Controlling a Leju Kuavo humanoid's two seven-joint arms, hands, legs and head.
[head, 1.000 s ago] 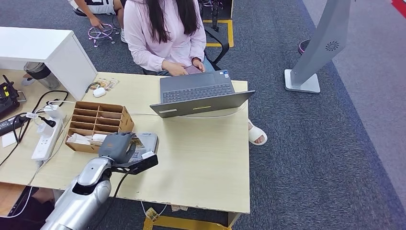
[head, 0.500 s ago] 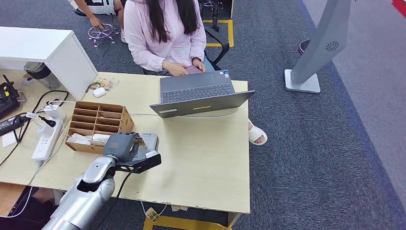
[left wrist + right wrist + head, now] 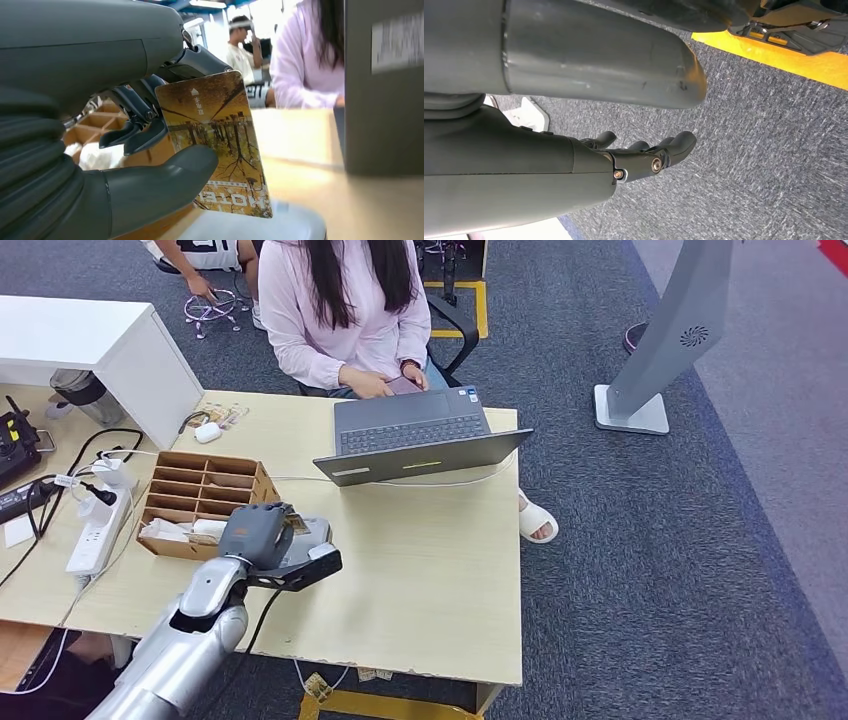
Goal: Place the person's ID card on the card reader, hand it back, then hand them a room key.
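"HOTEL" on card

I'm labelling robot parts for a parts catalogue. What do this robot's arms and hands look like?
The left arm is smooth silver metal, with a black cable and black wrist bracket. The left hand has a grey ribbed cover, thick grey thumb and darker fingers. The right hand has dark fingers with small silver screws.
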